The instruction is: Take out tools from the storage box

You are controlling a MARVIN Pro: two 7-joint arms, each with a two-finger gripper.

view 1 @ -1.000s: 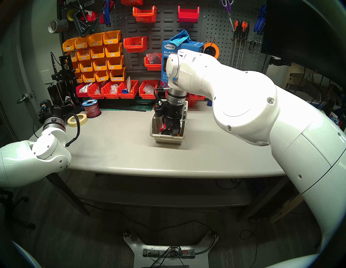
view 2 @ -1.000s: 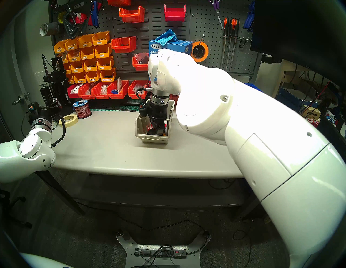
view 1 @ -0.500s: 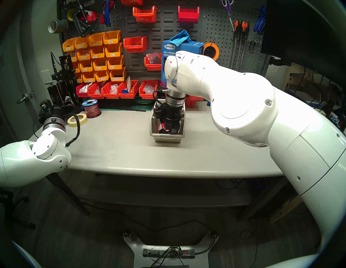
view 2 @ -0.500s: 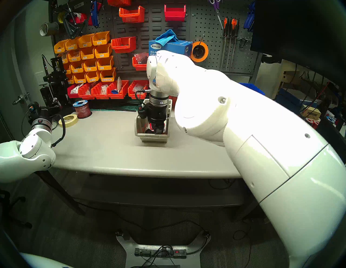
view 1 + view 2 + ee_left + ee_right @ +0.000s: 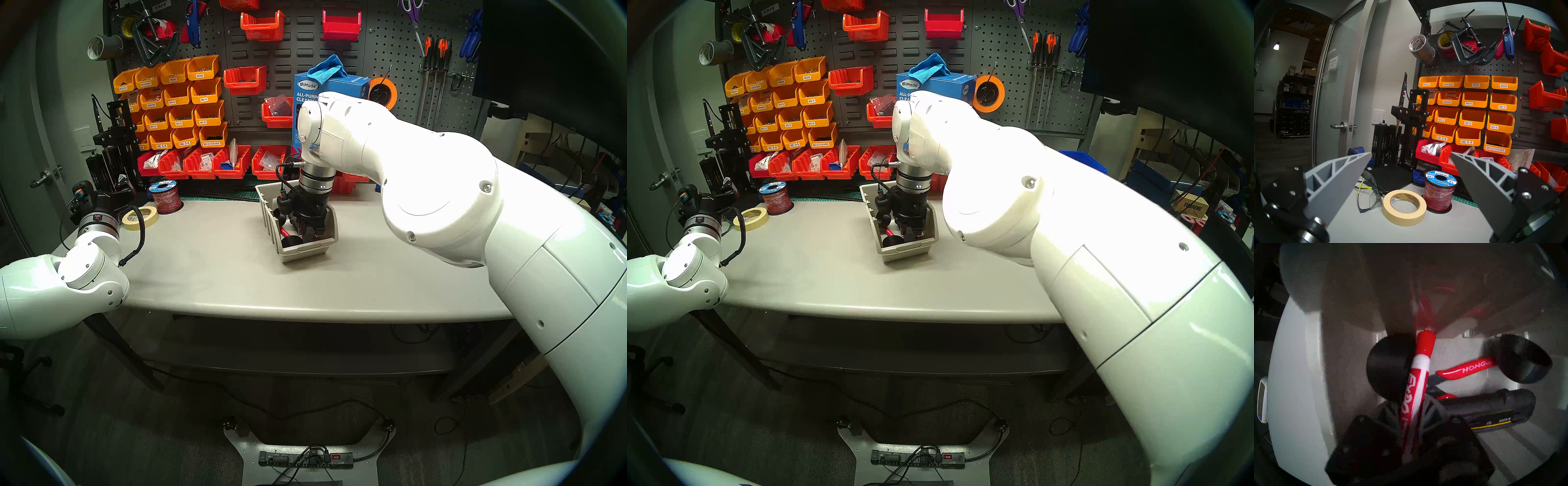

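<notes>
1. My right gripper (image 5: 1413, 414) reaches down inside the beige storage box (image 5: 307, 253), which stands skewed on the table (image 5: 217, 271).
2. Its fingers are closed on the Expo marker (image 5: 1415, 389).
3. Two black cups (image 5: 1388, 365), a red-handled tool (image 5: 1468, 369) and a black tool (image 5: 1491, 411) lie inside.
4. My left gripper (image 5: 1411, 154) hovers spread wide, holding nothing, near the tape roll (image 5: 1404, 207).

Between the right jaws: glossy red-and-white plastic Expo marker (image 5: 1414, 383). Beside them: matt black round plastic cup (image 5: 1388, 368), glossy red plier handle (image 5: 1468, 369), and smooth beige plastic ribbed bin (image 5: 307, 253) on matt grey worktop (image 5: 210, 268).
</notes>
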